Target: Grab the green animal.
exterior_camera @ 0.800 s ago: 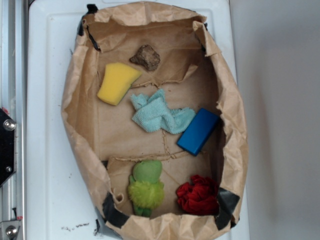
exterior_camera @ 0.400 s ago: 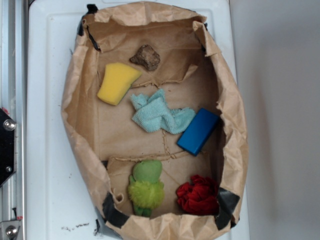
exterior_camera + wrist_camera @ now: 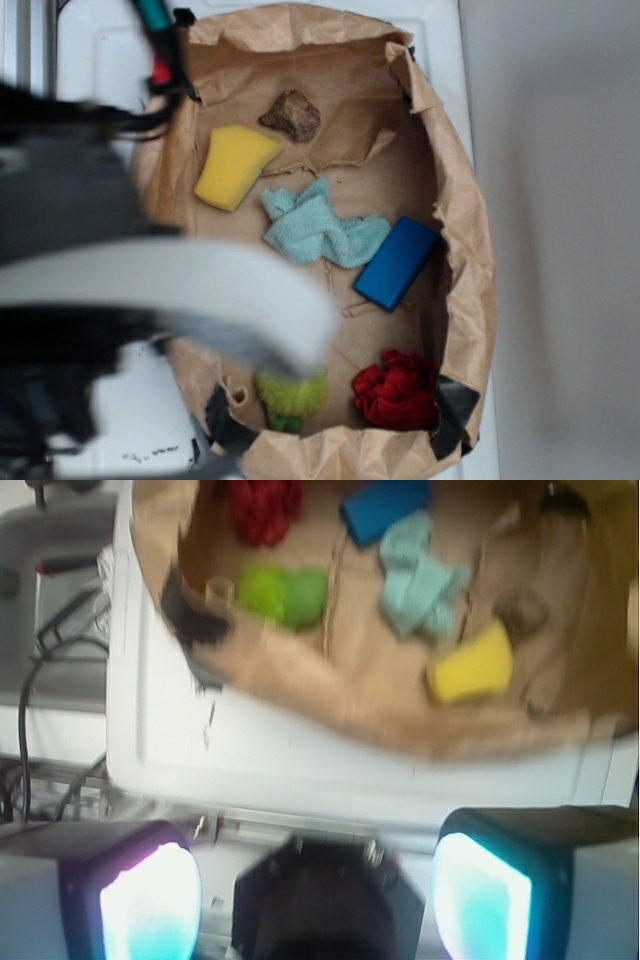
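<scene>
The green animal (image 3: 283,593), a fuzzy lime plush with a paler round head, lies inside the brown paper bag (image 3: 470,250) near its front edge. In the exterior view only its fuzzy lower body (image 3: 292,393) shows. My blurred arm (image 3: 150,290) covers its head. In the wrist view my gripper (image 3: 315,900) is open, its fingers (image 3: 150,905) wide apart with nothing between them. It hangs over the white surface outside the bag, well short of the animal.
Also in the bag are a red fabric lump (image 3: 397,390), a blue block (image 3: 397,263), a teal cloth (image 3: 320,228), a yellow sponge (image 3: 235,165) and a brown rock (image 3: 291,113). The bag's crumpled walls stand up all around. Cables and a metal rail (image 3: 60,650) lie left of the white surface.
My arm has swung into the exterior view from the left and now covers the bag's left side and the animal's head. The objects have not moved.
</scene>
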